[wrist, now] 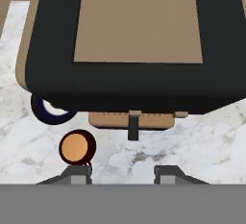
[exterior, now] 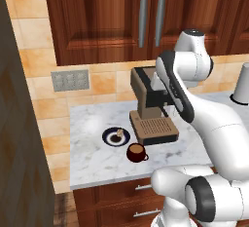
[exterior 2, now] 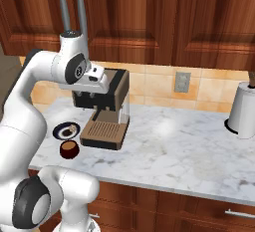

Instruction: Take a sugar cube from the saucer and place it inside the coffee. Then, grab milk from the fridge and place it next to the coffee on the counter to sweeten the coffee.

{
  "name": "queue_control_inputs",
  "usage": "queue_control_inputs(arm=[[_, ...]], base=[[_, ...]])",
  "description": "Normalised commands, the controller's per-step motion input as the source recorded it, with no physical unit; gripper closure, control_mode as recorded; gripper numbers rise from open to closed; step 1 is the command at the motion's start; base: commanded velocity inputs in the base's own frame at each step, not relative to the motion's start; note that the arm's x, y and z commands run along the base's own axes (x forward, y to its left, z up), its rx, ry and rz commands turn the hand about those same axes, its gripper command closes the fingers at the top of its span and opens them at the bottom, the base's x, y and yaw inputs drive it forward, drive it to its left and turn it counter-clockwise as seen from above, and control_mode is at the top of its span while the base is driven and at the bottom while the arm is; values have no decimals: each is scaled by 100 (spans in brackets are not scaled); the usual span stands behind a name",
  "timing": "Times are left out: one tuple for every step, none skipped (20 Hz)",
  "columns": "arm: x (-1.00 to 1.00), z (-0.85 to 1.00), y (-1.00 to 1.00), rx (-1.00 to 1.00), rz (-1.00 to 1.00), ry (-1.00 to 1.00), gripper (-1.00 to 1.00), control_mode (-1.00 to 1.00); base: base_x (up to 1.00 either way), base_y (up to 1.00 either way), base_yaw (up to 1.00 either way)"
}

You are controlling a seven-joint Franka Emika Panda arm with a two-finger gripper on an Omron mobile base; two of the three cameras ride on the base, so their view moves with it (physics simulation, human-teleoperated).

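Sugar cube (exterior: 118, 133), a tiny pale tan block, sits on the small round saucer (exterior: 109, 140) with its navy rim and white centre, toward the near left part of the white marble counter (exterior: 95, 160). Just beside the saucer, nearer the counter edge, stands the dark red-brown coffee cup (exterior: 137, 152), handle out to one side; the two are close but apart, handy for a short carry from plate to cup.

My gripper (wrist: 123, 172) hangs just in front of the big brown-and-black coffee machine (exterior: 151, 105), looking straight down past its flat top. From up here the cup's round mouth (wrist: 77, 147) lies near one fingertip, and a sliver of the saucer rim (wrist: 48, 113) peeks out from under the machine's edge.

My fingertips (wrist: 77, 173) stand apart with bare marble showing between them; nothing held.

Judgement: first step not begun. I'd need to clear the machine's overhang and drop toward the saucer; the cube is small, so alignment must be careful.
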Motion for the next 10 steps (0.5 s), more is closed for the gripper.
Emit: queue_control_inputs(arm=[[11, 0, 4, -5, -1, 0, -100, -100], [0, 0, 0, -1, 0, 0, -100, -100], [0, 0, 0, 0, 0, 0, -100, -100], [0, 0, 0, 0, 0, 0, -100, -100], [-5, 0, 4, 0, 1, 0, -100, -100], [-28, 0, 13, 0, 5, 0, -100, -100], [-39, 0, 19, 1, 3, -4, -100, -100], [-44, -4, 44, 3, 4, -8, -100, -100], [-44, 0, 67, 0, 9, -16, -100, -100], [-32, -1, 83, 0, 12, -9, -100, -100]], base=[[0, 0, 0], [0, 0, 0], [0, 0, 0], [0, 0, 0], [0, 0, 0], [0, 0, 0], [0, 0, 0], [0, 0, 0], [0, 0, 0], [0, 0, 0]])
